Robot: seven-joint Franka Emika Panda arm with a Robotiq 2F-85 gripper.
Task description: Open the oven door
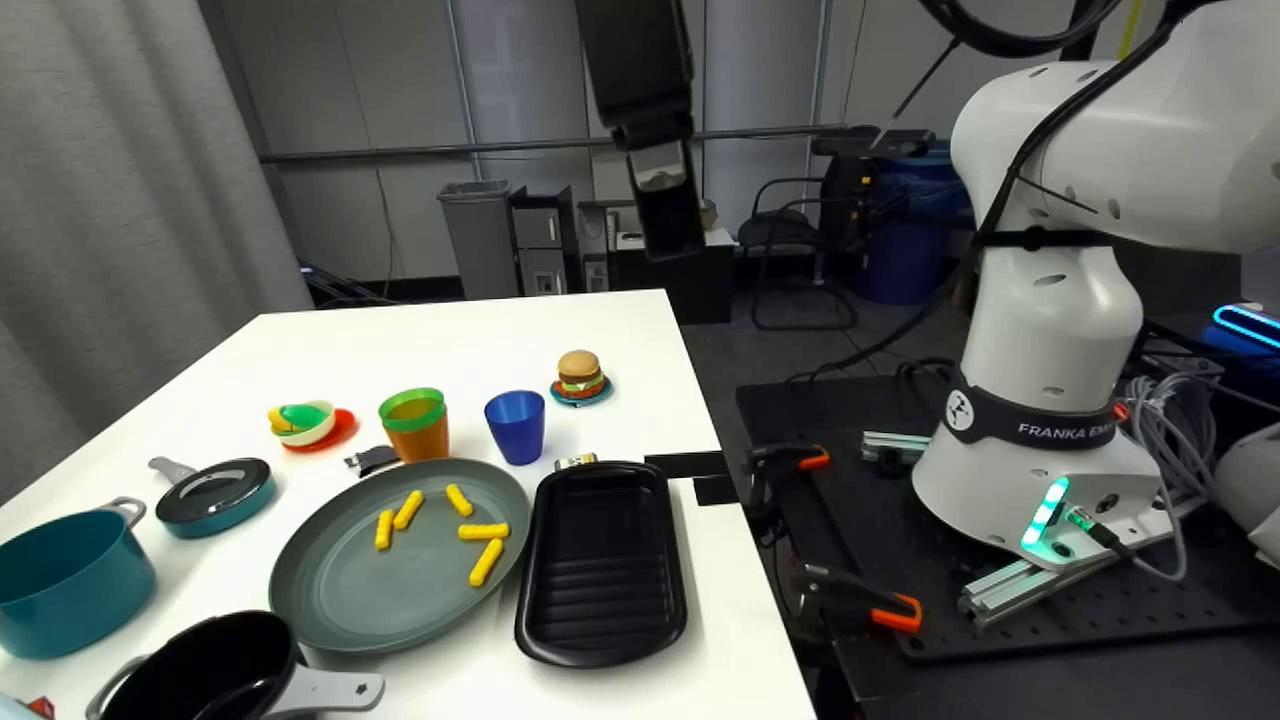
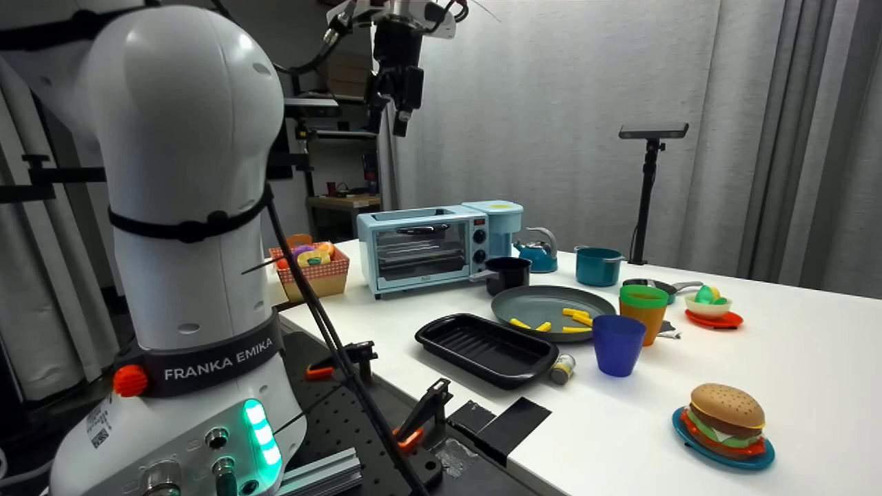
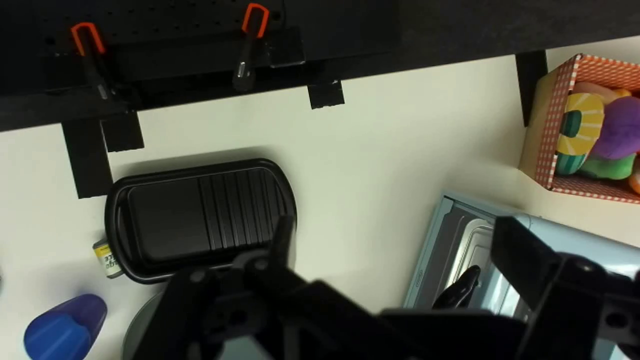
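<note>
At four o'clock in the wrist view stands the blue oven [image 3: 585, 245], its distant door [image 2: 420, 255] probably closed. The gripper [image 3: 397, 234] gapes wide, holding nothing.

Mid-frame in an exterior view, the oven [image 2: 441, 246] looks smooth, its door [image 2: 419, 253] clear and glassy; below, the tray [image 2: 486, 348] has a soft gloss, and right of it the cup [image 2: 618, 346] looks like translucent plastic. Upper right hangs a matt cloth curtain [image 2: 606, 76]. In the wrist view, the box [image 3: 549, 130], upper right, resembles printed card.
</note>
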